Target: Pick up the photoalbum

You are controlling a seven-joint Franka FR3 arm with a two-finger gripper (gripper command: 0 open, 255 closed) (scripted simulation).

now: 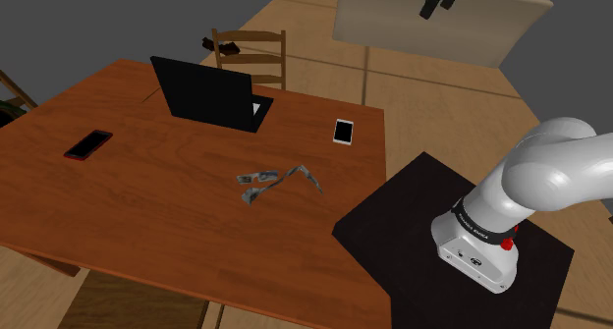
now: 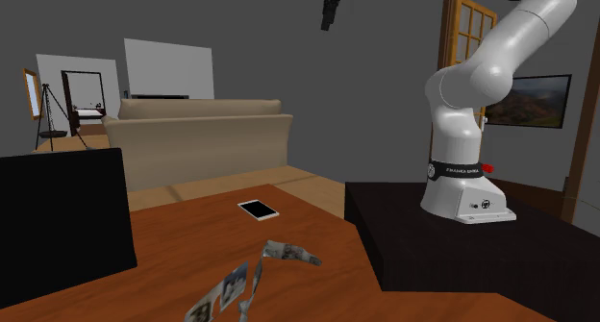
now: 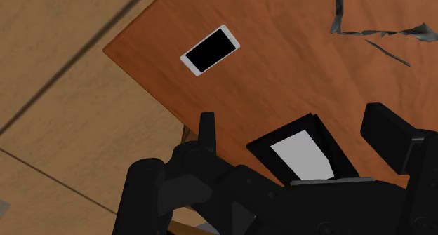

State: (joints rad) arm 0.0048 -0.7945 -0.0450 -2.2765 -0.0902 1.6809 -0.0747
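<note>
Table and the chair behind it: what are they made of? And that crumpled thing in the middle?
The reddish-brown rectangular table looks like polished wood: streaky grain, soft sheen. The brown slat-backed chair seems wooden too, duller. The grey open photo album looks like thin bent pages with printed pictures, probably paper; hard to be sure.

My gripper is all black, the photoalbum grey with mottled prints, the table reddish-brown, the phone white-rimmed.
</note>
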